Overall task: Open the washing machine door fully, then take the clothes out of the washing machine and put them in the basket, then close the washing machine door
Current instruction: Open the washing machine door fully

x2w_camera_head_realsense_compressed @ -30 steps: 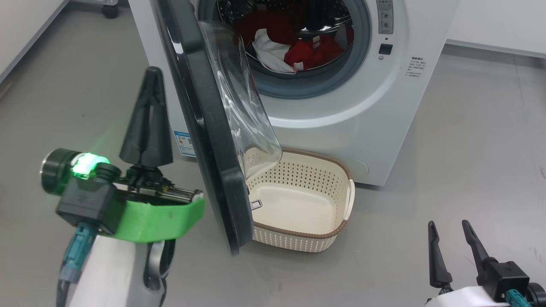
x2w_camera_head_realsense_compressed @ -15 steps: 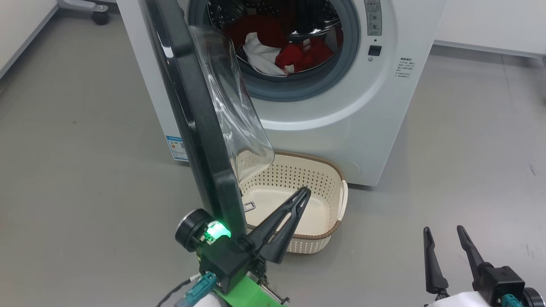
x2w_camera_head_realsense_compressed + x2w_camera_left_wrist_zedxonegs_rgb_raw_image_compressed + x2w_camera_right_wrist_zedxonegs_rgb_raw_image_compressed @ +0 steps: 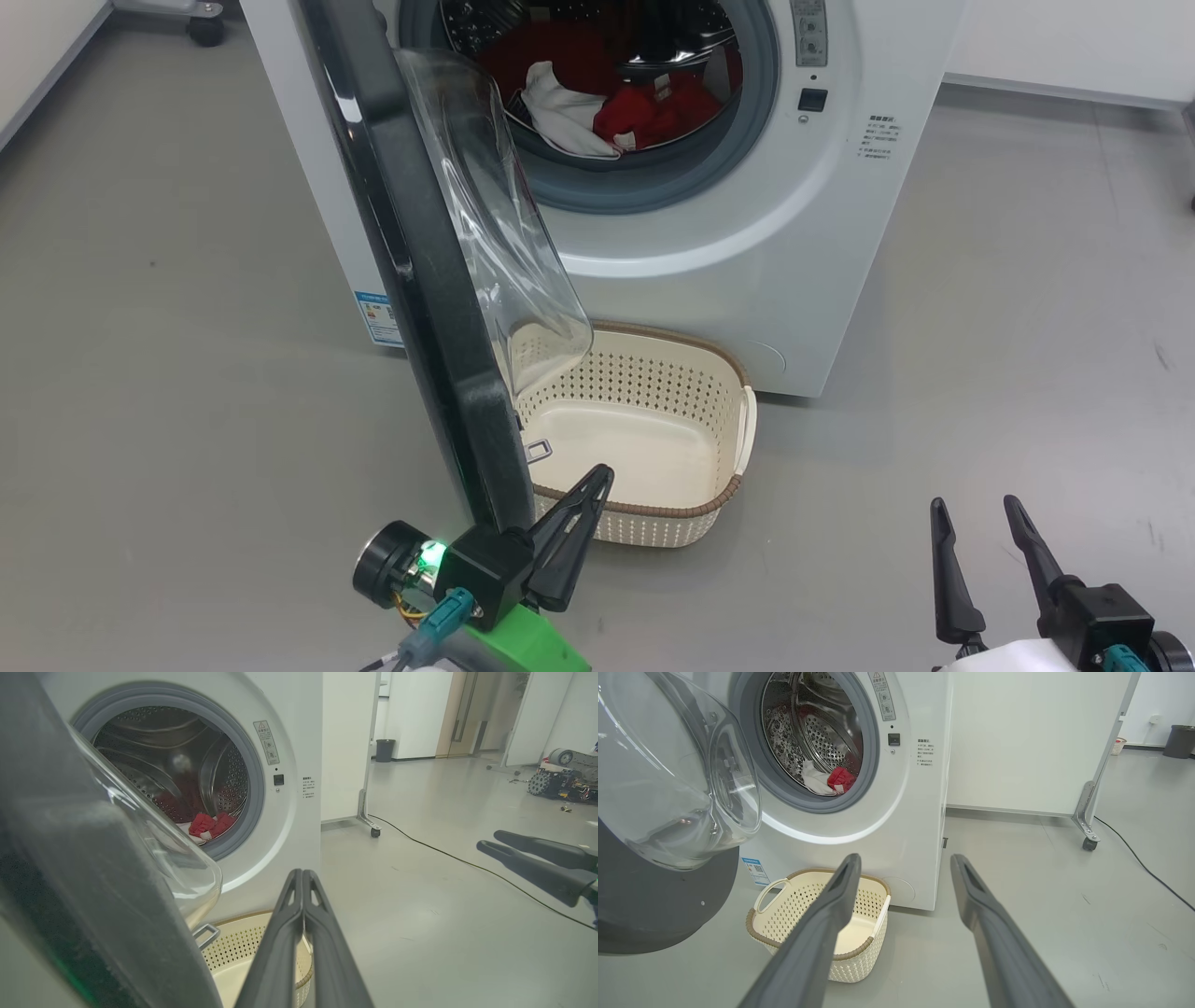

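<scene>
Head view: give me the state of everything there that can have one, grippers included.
Round black-rimmed glass washing machine door: open partway, not fully back.
White washing machine: mouth uncovered, loaded.
Red and white clothes: inside the drum.
Cream perforated plastic basket: empty, upright.
Left gripper: shut, holding nothing.
Right gripper: open, holding nothing.

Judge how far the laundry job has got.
Done: the washing machine door is unlatched and swung out, though not fully. In hand: the shut left tool sits by its lower edge; the right tool hangs open. Left: the clothes lie in the drum, the basket is empty, and closing comes last.
</scene>
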Robot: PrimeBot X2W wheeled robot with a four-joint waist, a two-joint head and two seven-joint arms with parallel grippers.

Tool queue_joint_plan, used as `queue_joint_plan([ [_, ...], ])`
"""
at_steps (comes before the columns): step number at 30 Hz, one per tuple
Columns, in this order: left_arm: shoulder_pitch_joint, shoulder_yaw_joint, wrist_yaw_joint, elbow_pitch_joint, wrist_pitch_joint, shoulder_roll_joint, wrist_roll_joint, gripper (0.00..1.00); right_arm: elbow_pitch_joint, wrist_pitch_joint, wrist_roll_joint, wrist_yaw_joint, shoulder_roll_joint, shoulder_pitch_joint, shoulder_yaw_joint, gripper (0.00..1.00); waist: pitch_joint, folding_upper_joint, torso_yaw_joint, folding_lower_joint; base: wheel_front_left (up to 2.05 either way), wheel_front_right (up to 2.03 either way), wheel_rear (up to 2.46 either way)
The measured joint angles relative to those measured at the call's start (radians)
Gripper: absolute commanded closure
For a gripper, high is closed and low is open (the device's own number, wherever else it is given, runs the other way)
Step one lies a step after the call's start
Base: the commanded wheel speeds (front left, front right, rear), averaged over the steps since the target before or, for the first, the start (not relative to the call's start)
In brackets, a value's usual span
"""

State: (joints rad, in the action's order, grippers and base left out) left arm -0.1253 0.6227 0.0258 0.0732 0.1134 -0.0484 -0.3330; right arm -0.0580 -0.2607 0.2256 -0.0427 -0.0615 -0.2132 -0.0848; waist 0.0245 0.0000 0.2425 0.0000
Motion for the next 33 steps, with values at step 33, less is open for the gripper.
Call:
queue_joint_plan([
  [33, -0.036, -0.073, -0.082, 0.112, 0.039, 0.005, -0.011, 1.0, -0.007, 0.0, -0.027, 0.015, 0.008, 0.001, 0.034, 0.0, 0.022, 0.0, 0.011, 0.0, 0.0, 0.0, 0.0],
])
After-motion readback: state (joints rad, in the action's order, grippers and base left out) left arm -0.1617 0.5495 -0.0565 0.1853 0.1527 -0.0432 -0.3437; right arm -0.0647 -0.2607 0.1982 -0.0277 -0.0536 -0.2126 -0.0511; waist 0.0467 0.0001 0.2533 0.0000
